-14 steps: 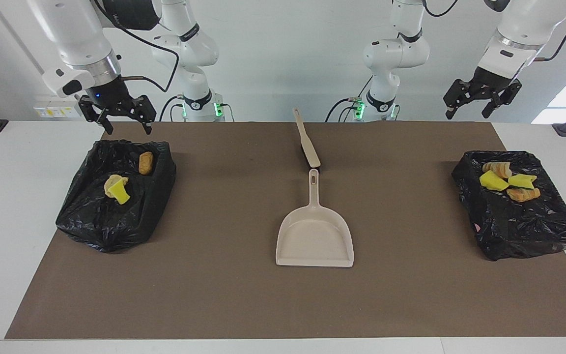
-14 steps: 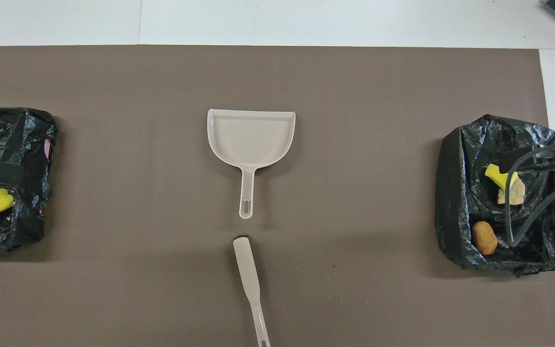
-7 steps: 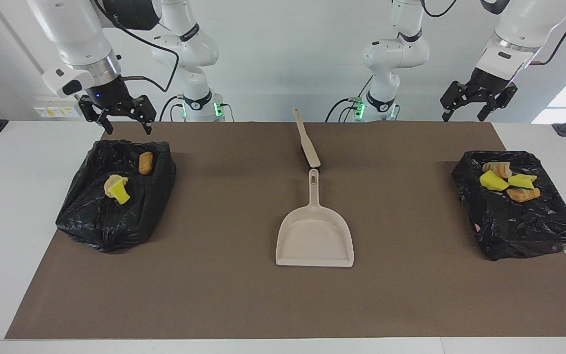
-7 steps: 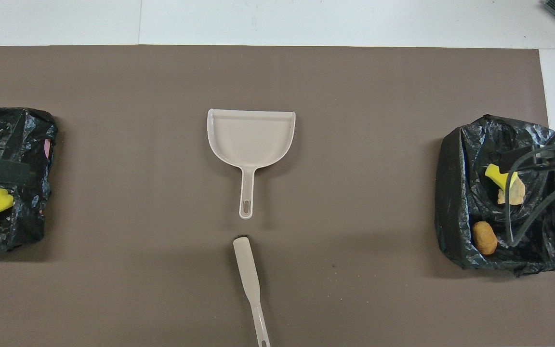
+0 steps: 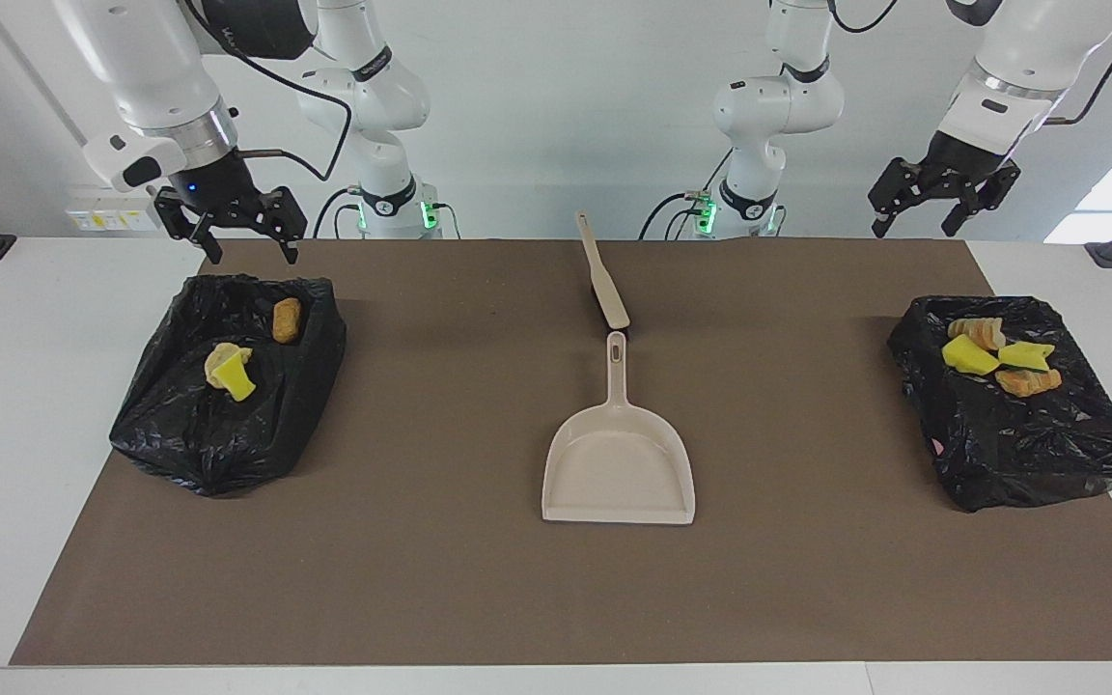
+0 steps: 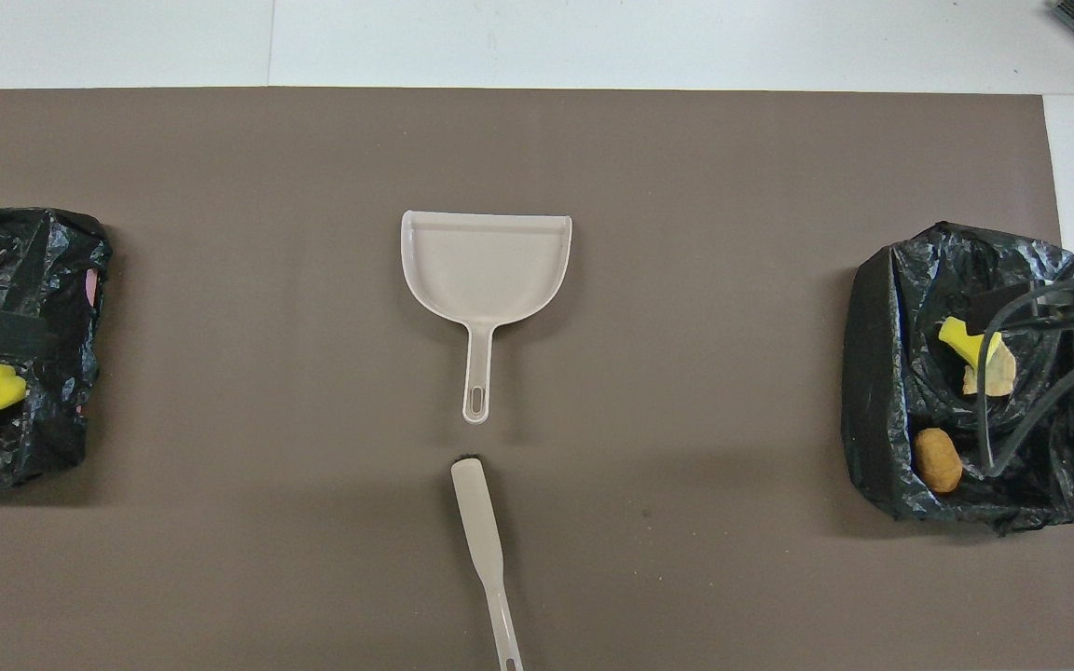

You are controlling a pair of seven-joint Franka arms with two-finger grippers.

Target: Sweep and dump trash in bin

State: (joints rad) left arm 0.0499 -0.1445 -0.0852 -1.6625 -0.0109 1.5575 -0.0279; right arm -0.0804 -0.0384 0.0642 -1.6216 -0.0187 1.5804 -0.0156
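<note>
The trash lies in two black-bagged bins. The bin (image 5: 189,434) at the right arm's end holds a yellow sponge wedge (image 5: 239,384), a tan lump (image 5: 220,363) and a brown bread lump (image 5: 287,319). The bin (image 5: 1029,454) at the left arm's end holds yellow wedges (image 5: 969,356) and striped pastries (image 5: 1027,380). My right gripper (image 5: 249,246) hangs open and empty high above its bin. My left gripper (image 5: 911,224) hangs open and empty, high above its bin.
A beige dustpan (image 5: 619,463) lies mid-table on the brown mat (image 5: 421,579), handle toward the robots. The beige brush (image 5: 604,275) lies just nearer to the robots, in line with that handle. In the overhead view the dustpan (image 6: 486,266) and brush (image 6: 481,531) show likewise.
My left gripper has stayed above its end of the table. The right arm, the trash, the dustpan and the brush have not moved.
</note>
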